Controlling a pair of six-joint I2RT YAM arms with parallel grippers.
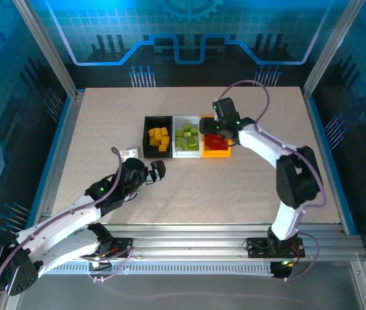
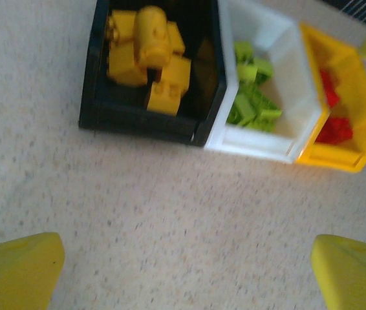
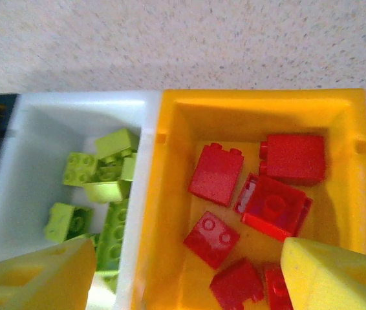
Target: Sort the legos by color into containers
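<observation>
Hovering over the yellow bin (image 3: 260, 111), the right gripper (image 1: 217, 133) has its jaws spread with nothing between them. One finger sits above the white bin (image 3: 34, 116) and the other above the red bricks (image 3: 216, 173).

That straddle is the main risk. A drop from here would likely bring a finger down on the shared wall, and since the three bins touch side to side, one knock could shove the whole row or tip a bin. Sideways drift while low could also flick a green brick (image 3: 81, 169) out or drag a red one across the wall.

The left gripper (image 1: 156, 171) is wide open and empty above bare table (image 2: 170, 219), near the black bin (image 2: 138, 121) holding the yellow bricks (image 2: 150, 32). Swinging it forward carelessly could bump that bin.

The small pale shape at the left arm is part of its gripper. It is not a stray brick that would go unsorted.

No brand, label or readable writing shows on the bricks, bins or arms. The blue backdrop carries only circuit-style graphics.
</observation>
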